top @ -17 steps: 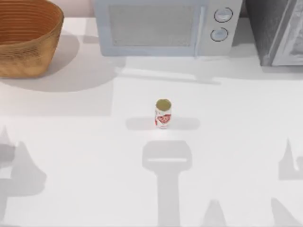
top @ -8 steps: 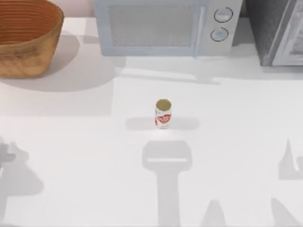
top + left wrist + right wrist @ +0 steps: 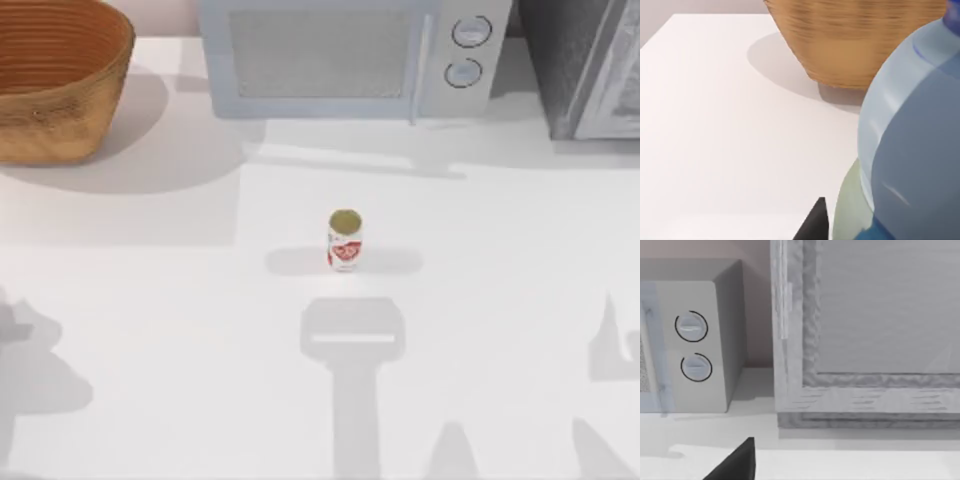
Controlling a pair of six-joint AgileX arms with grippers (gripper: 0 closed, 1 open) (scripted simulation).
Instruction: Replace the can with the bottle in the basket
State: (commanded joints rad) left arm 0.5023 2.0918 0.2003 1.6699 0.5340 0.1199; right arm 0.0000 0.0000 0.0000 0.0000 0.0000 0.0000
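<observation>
Can (image 3: 344, 240): you see it upright mid-surface, outside the basket (image 3: 55, 90).
Left claw: its grip on the bottle (image 3: 912, 150) you cannot tell.
Right claw: opening not judgeable.

One can (image 3: 344, 240) stands on one white surface (image 3: 150, 330). One basket (image 3: 55, 75) is there, and one bottle (image 3: 912, 145) sits right against the left pincer's own camera, with the same basket (image 3: 855, 42) just beyond it. One microwave (image 3: 345, 55) with two round dials (image 3: 465, 50) counts next; ahead of the right pincer those two dials (image 3: 692, 346) appear again. One grey cabinet-like appliance (image 3: 585, 65) stands beside the microwave. One dark pincer finger (image 3: 814, 224) shows at the left wrist, one (image 3: 735, 462) at the right
</observation>
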